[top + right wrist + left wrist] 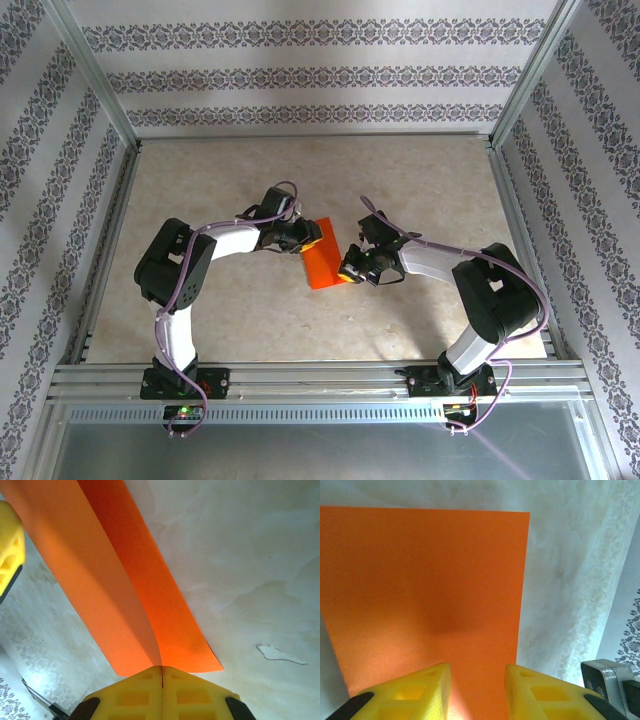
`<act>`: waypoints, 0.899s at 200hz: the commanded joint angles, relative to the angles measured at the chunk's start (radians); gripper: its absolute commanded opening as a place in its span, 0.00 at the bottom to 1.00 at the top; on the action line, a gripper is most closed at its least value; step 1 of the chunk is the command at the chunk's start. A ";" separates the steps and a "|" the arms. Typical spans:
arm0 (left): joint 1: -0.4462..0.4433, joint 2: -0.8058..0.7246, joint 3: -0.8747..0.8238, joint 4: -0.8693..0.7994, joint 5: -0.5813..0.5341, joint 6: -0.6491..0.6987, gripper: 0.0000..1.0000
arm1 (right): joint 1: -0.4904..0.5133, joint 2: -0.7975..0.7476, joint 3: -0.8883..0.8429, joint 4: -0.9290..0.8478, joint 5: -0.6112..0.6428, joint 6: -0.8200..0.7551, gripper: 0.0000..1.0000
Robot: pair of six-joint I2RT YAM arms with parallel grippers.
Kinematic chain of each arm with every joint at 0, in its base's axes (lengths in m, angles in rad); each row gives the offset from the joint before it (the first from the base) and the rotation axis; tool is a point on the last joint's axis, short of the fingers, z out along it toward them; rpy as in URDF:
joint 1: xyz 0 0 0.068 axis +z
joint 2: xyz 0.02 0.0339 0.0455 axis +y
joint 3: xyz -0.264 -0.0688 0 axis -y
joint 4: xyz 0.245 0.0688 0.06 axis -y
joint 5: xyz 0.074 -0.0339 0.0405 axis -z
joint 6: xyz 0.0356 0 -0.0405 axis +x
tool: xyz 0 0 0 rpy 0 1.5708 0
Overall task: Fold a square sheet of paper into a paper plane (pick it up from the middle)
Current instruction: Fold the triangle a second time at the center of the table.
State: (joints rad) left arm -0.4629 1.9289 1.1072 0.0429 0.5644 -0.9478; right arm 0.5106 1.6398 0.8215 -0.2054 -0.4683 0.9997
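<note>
The orange sheet of paper [325, 262] lies near the middle of the surface [250, 180], between the two arms. It is partly doubled over: from the right wrist, one flap rises off the other along a soft bend that is not creased. The right end effector [161, 669] is clenched on the end of the sheet nearest it, its yellow fingers pressed together where the two layers meet. The left end effector [477, 672] is released, its fingers standing apart low over the flat part of the sheet; whether they touch it I cannot tell. The step in hand looks like laying the first fold. To do it well, the right arm should keep its pinch on the middle bend and lift it together with the left, without tugging the sheet sideways. The left should close on the sheet to pinch the bend at its other end. The bend should be flattened into a crease only once the edges match, since thin paper skews and wrinkles easily.
</note>
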 commanded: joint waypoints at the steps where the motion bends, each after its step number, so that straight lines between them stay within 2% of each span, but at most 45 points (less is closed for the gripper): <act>1: -0.009 0.005 0.012 -0.021 -0.028 0.014 0.33 | -0.014 -0.020 -0.005 -0.022 0.010 0.016 0.00; 59: -0.009 -0.044 0.012 -0.125 -0.135 0.096 0.33 | -0.014 -0.014 0.011 -0.046 0.003 0.005 0.00; 180: -0.008 0.048 0.044 -0.164 -0.114 0.110 0.24 | 0.005 0.000 0.096 -0.032 -0.080 -0.070 0.00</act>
State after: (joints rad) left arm -0.4629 1.9514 1.1316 -0.0689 0.4614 -0.8654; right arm 0.5064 1.6386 0.8722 -0.2390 -0.5144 0.9703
